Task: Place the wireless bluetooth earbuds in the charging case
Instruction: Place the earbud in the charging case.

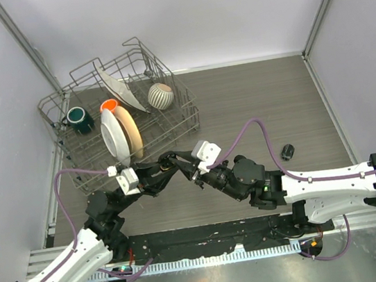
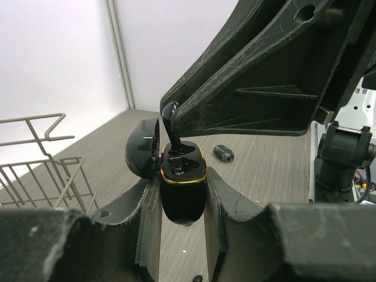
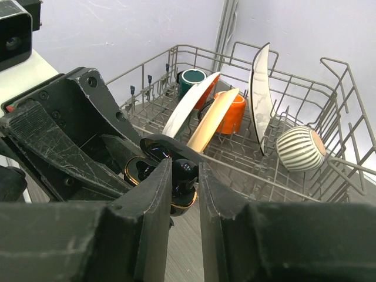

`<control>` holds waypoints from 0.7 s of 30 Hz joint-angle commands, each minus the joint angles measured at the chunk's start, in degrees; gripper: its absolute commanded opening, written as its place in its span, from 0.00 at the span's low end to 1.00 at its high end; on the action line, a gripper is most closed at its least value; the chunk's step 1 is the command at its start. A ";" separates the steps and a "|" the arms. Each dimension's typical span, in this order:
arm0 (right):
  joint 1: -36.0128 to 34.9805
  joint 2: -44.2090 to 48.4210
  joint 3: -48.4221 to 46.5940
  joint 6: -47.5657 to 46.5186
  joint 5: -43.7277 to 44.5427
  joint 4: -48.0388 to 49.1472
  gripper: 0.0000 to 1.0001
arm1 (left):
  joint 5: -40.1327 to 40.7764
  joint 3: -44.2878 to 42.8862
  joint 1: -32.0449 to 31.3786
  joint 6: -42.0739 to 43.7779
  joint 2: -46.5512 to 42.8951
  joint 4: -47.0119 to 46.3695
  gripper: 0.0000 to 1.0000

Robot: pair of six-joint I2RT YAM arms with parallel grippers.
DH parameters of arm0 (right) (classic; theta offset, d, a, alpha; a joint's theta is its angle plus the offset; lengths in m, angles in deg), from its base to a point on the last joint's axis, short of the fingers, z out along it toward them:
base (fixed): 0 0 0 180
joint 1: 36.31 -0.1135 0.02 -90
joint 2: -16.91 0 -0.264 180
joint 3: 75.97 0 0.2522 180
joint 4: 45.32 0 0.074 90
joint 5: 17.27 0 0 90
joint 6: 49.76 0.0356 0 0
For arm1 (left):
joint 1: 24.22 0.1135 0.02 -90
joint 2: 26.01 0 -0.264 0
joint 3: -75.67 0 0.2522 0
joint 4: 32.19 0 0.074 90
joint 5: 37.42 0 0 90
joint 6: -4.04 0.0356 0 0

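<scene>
My left gripper (image 2: 183, 179) is shut on the charging case (image 2: 183, 197), a glossy black case with a gold rim, held upright above the table with its lid (image 2: 143, 150) swung open to the left. Just above it, my right gripper (image 3: 185, 170) is shut on a black earbud (image 3: 188, 171). The bud's lower end (image 2: 171, 132) reaches down into the case's open top. In the top view the two grippers meet at mid-table, left (image 1: 172, 161) and right (image 1: 196, 176). A larger black object lies loose on the table to the right (image 2: 224, 153).
A wire dish rack (image 1: 92, 154) stands at the back left, holding plates (image 1: 118, 133), a green mug (image 1: 78, 119), an orange cup (image 3: 229, 111) and a striped white cup (image 1: 161, 96). Walls close the table on the left, back and right.
</scene>
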 commanded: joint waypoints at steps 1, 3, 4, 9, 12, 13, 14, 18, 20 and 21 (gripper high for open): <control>-0.18 0.70 -0.42 -2.30 2.39 1.47 0.01 | 0.35 -1.49 0.01 0.61 -0.74 -4.11 0.00; -0.18 0.79 -0.34 -2.47 2.04 1.47 0.01 | 0.35 -1.49 0.01 0.61 -0.82 -4.11 0.00; -0.09 0.88 -0.42 -2.82 1.86 1.29 0.01 | 0.43 -1.40 0.01 0.61 -0.82 -4.11 0.00; -0.09 0.97 -0.69 -3.53 1.16 -0.11 0.01 | 0.79 -1.31 0.01 0.61 -1.09 -4.11 0.00; -0.09 1.49 -0.78 -4.40 1.25 -0.47 0.01 | 0.96 -1.22 0.01 0.61 -1.09 -4.11 0.00; -0.09 1.67 -0.78 -4.76 1.16 -0.64 0.01 | 0.96 -1.22 0.10 0.61 -1.00 -4.19 0.00; -0.09 1.84 -0.86 -4.85 0.90 -1.34 0.01 | 0.88 -1.22 0.02 0.61 -1.00 -4.28 0.00; -0.09 1.67 -2.79 -3.27 -3.57 -5.99 0.01 | 1.22 -1.31 0.01 0.61 -0.83 -4.54 0.00; -0.09 1.58 -3.23 -2.39 -4.37 -7.93 0.01 | 1.31 -1.31 0.01 0.70 -0.82 -4.63 0.00; -0.18 1.67 -3.15 -1.78 -4.73 -8.20 0.01 | 1.49 -1.40 0.01 0.61 -0.82 -4.72 0.00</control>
